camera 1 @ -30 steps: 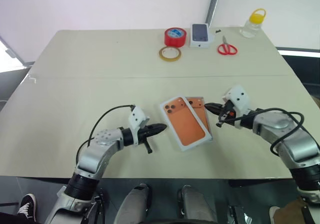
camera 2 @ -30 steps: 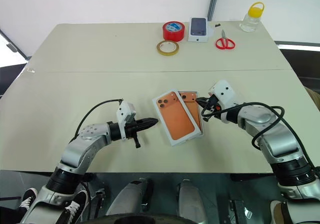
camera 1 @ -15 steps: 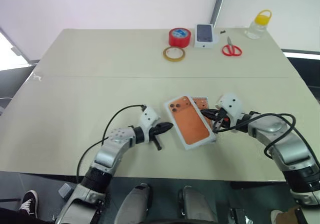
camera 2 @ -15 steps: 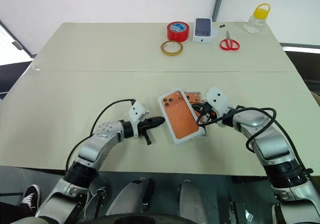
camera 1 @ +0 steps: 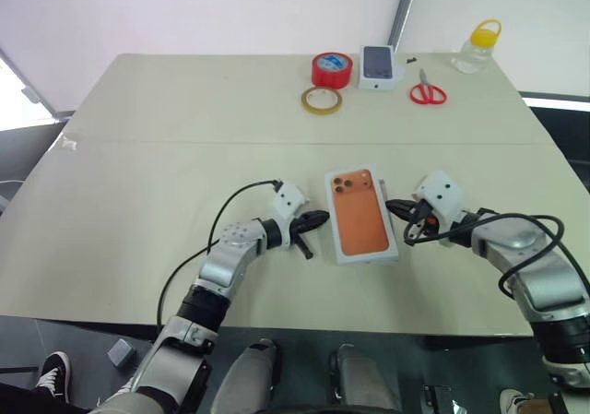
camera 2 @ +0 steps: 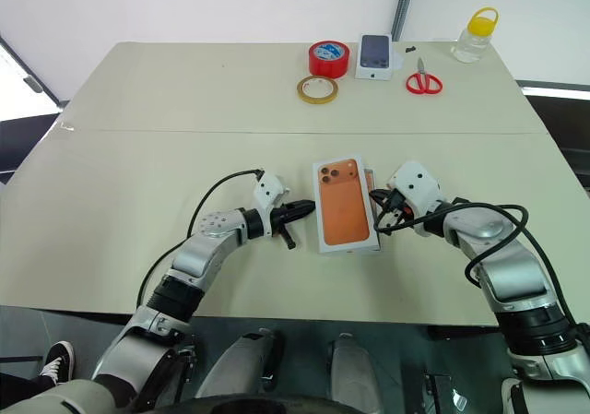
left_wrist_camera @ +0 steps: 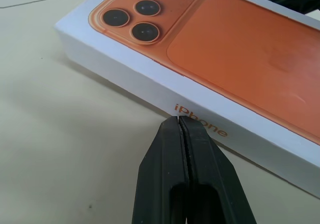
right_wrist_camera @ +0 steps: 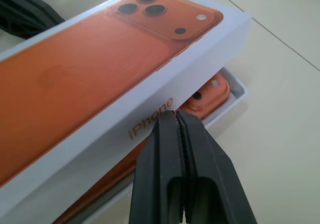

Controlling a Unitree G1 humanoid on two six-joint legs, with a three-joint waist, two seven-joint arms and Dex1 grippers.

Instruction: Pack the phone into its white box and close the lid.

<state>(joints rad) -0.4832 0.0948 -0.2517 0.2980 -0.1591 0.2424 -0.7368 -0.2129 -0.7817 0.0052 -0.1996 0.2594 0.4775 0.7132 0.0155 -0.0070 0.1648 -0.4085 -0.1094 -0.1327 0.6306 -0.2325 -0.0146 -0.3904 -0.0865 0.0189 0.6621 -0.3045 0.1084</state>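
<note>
A: Where did the lid (camera 1: 361, 213) sit?
B: Over the white box (right_wrist_camera: 239, 92), skewed — the box's corner stuck out on the right side, with the phone (right_wrist_camera: 207, 95) lying inside it on the table (camera 1: 184, 119).

A: Tool states?
B: Left tool (left_wrist_camera: 179, 118) clenched, empty, tips against the lid's long side wall. Right tool (right_wrist_camera: 174, 113) clenched too — tips at the opposite side wall, just above the phone.

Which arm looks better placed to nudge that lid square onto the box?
Probably the right. The lid overhangs askew, leaving the phone and the white box exposed on that side, and the shut right pincer already touches the lid's wall there.
</note>
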